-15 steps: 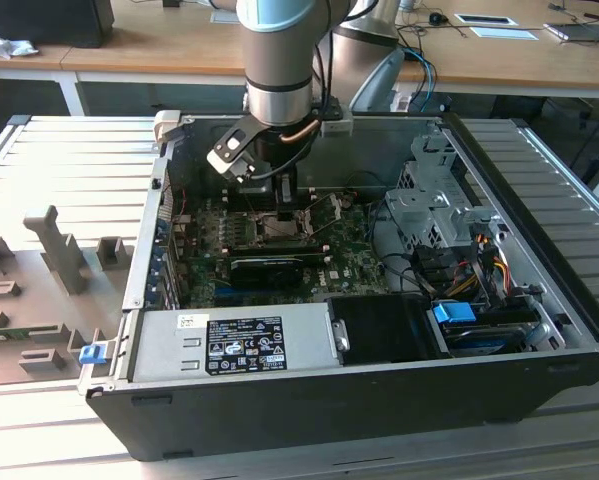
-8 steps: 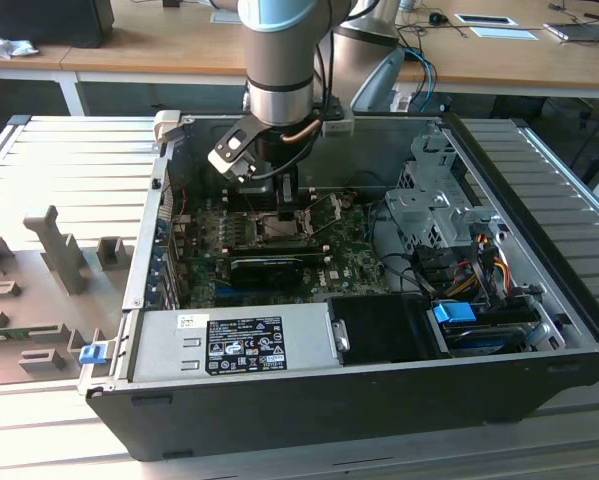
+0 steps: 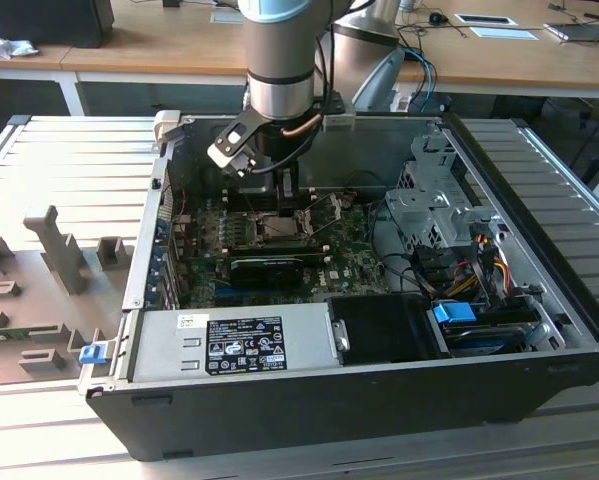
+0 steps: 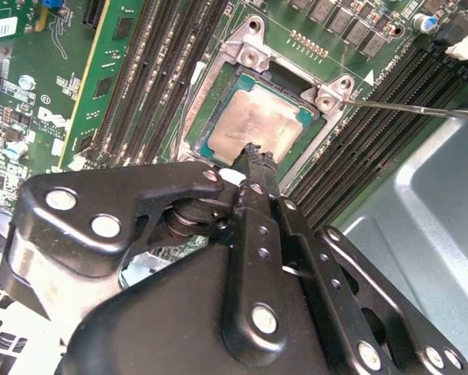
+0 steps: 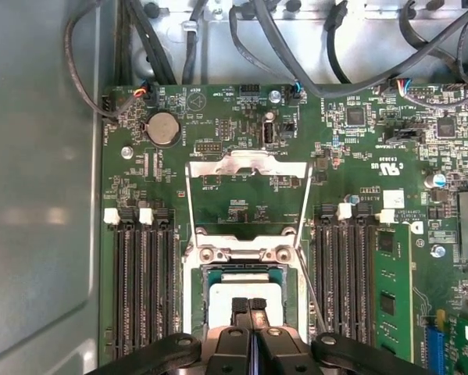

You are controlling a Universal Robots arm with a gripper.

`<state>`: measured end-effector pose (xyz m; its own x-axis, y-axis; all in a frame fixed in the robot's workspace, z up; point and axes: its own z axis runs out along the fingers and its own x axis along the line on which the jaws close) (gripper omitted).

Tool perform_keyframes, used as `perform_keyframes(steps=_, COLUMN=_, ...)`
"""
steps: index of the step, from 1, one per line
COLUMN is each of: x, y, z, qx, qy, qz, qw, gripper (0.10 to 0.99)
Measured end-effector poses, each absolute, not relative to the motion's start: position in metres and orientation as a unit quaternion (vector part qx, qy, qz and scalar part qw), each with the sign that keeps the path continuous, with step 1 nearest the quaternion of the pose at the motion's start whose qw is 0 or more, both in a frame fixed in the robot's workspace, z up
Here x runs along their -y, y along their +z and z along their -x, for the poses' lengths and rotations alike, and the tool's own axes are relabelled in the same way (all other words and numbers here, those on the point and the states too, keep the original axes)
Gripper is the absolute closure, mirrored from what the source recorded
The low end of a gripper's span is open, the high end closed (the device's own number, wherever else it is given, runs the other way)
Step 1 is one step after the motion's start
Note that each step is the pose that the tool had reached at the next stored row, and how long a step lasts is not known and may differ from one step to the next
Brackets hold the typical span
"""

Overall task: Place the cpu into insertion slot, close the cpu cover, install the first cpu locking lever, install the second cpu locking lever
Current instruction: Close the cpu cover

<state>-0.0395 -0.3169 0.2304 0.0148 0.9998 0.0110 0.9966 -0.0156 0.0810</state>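
I log the cpu [image 4: 259,125] face as pale bare metal, dull, with smeared patches. Around the cpu, the insertion slot [image 4: 245,55] rim reads as bright satin metal. Just beyond the cpu, the cpu cover [image 5: 248,164] is thin, smooth, silvery sheet metal. Motherboard [image 5: 218,117] beneath the cpu: green lacquered board, slight gloss. Gripper [image 5: 249,306] over the cpu: matt black links, shiny silver rivets.

A pale ribbed metal worktable [image 3: 69,150] fills the foreground; grey block-shaped fixtures [image 3: 64,255] stand on it at the exterior view's left; behind it runs a light wooden desk [image 3: 179,45] on a white frame [image 3: 74,95] — a dark box [image 3: 49,20], crumpled white paper [image 3: 4,45] and flat papers [image 3: 504,32] lie on top; the light is even.
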Motion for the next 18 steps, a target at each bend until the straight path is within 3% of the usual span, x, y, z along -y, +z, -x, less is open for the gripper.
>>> perform_keyframes(steps=18, x=0.317, y=0.245, z=0.039, qx=-0.701, qy=0.032, qz=-0.712, qw=0.025, gripper=0.98)
